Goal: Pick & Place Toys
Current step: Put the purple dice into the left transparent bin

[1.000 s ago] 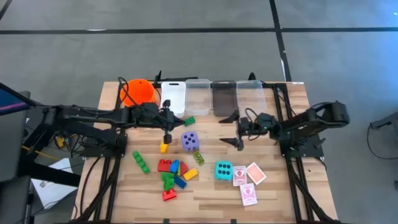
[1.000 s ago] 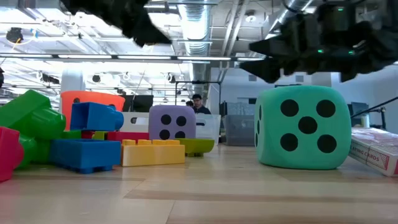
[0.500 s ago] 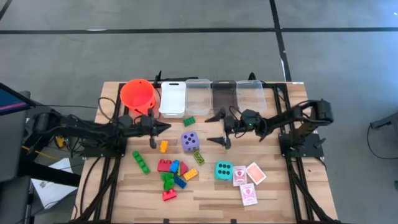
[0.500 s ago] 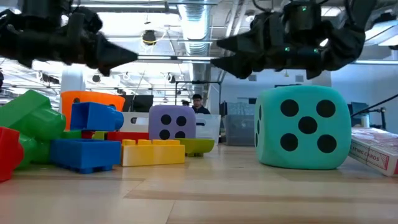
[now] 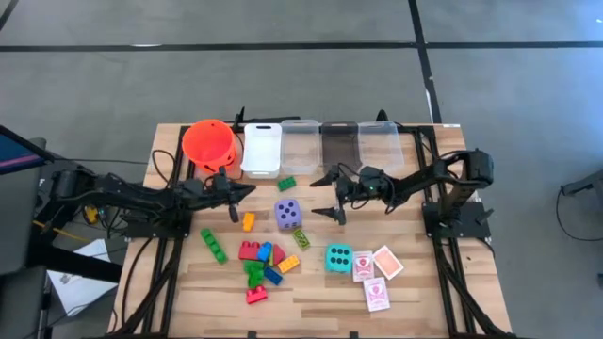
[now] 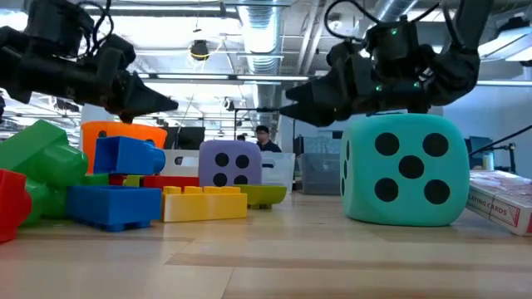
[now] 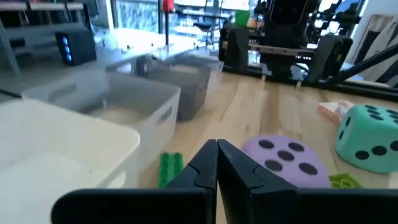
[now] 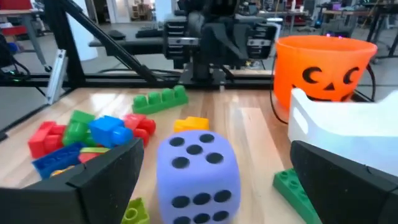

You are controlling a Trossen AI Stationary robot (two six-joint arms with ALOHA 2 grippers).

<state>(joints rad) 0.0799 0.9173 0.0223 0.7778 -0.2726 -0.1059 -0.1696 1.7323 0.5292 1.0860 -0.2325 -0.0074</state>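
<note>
I have the right tool (image 5: 327,195), fingers spread wide apart, lined up just beside the soft purple die with dark dots (image 5: 287,213), which sits on the wooden bench (image 5: 415,282) between both arms. I judge this the approach step: next I must drop the open fingers around the die, then close. The left tool (image 5: 237,197), fingers pressed together and empty, hangs near the small yellow plastic brick (image 5: 248,221).

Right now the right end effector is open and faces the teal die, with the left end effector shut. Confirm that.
Wrong die. The right wrist view shows the open right end effector facing the purple die, not the teal die. The left end effector is shut, as you said.
</note>
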